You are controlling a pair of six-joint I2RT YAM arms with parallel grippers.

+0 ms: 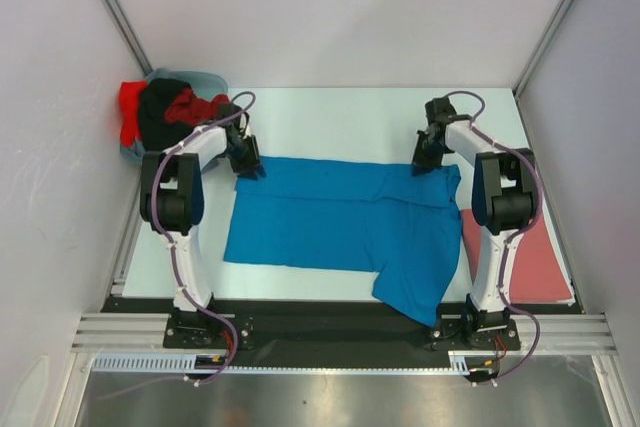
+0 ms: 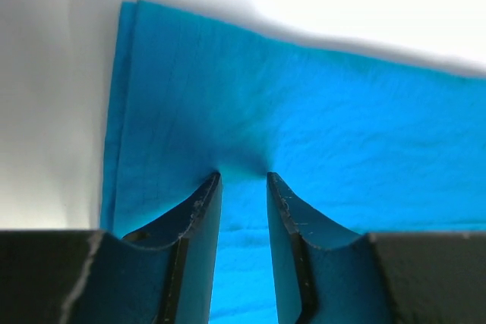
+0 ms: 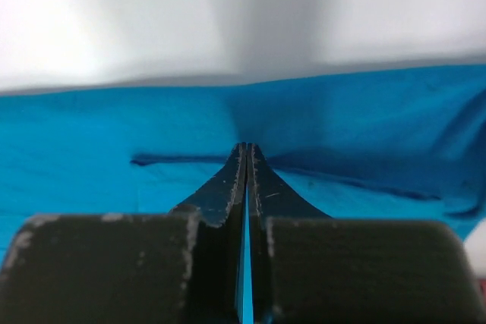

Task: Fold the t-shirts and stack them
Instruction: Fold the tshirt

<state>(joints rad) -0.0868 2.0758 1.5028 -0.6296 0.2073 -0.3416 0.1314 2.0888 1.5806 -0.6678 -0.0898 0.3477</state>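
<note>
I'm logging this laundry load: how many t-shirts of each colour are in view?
Bright blue t-shirt: 1
Pinkish-red t-shirt: 1
Red t-shirt: 1
Black t-shirt: 1
Total: 4 visible; the heaped ones may hide more.

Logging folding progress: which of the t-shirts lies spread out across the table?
The bright blue short-sleeved cloth t-shirt, mid-table. The dull pinkish-red shirt lies folded at right; the red and black shirts are heaped far left.
</note>
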